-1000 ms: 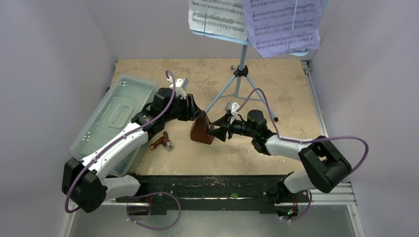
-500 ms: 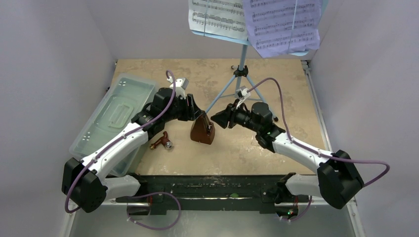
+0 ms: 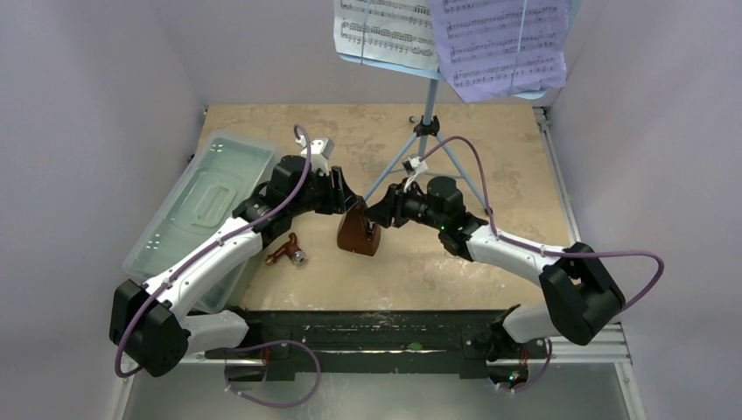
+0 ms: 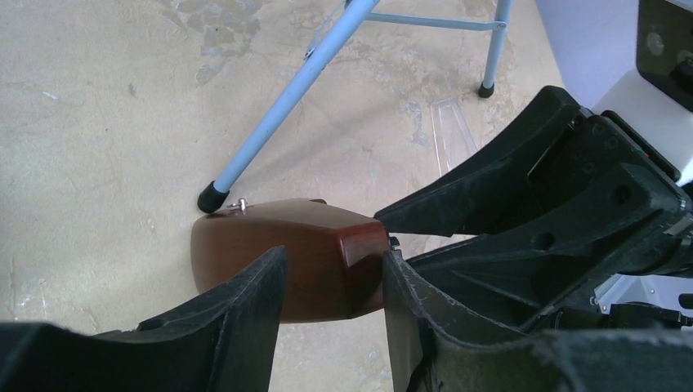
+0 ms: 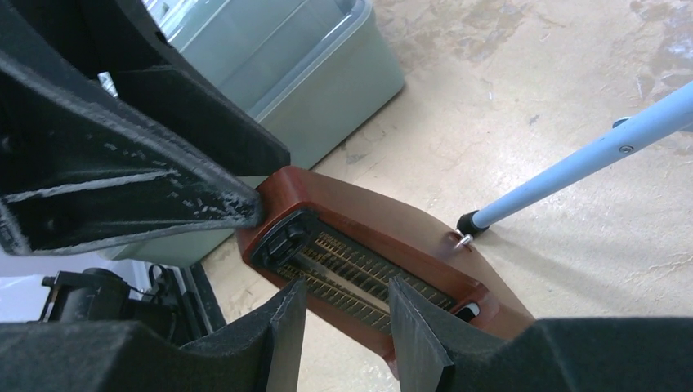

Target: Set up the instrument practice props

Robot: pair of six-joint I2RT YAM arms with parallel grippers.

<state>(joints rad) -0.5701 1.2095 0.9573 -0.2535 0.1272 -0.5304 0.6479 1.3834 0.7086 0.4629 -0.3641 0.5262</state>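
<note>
The small brown metronome point(image 3: 357, 234) stands on the table in front of the light-blue music stand point(image 3: 426, 122). The stand holds a white page point(image 3: 385, 33) and a lilac page point(image 3: 503, 44). My left gripper point(image 3: 352, 206) is shut on the metronome's narrow top point(image 4: 278, 245), with a jaw on each side point(image 4: 333, 278). My right gripper point(image 3: 376, 214) hovers from the right over the metronome's uncovered scale face point(image 5: 392, 224). Its jaws are apart point(image 5: 347, 314) with nothing between them. A clear cover piece point(image 4: 452, 135) lies flat on the table near a stand foot.
A large clear lidded box point(image 3: 206, 206) lies along the left edge under my left arm. A small brown and silver piece point(image 3: 289, 253) rests on the table left of the metronome. One stand leg point(image 5: 588, 159) ends just behind the metronome.
The right gripper backed away from the metronome, then swung back to its face with the jaws narrower. The left arm and the metronome stayed put.
</note>
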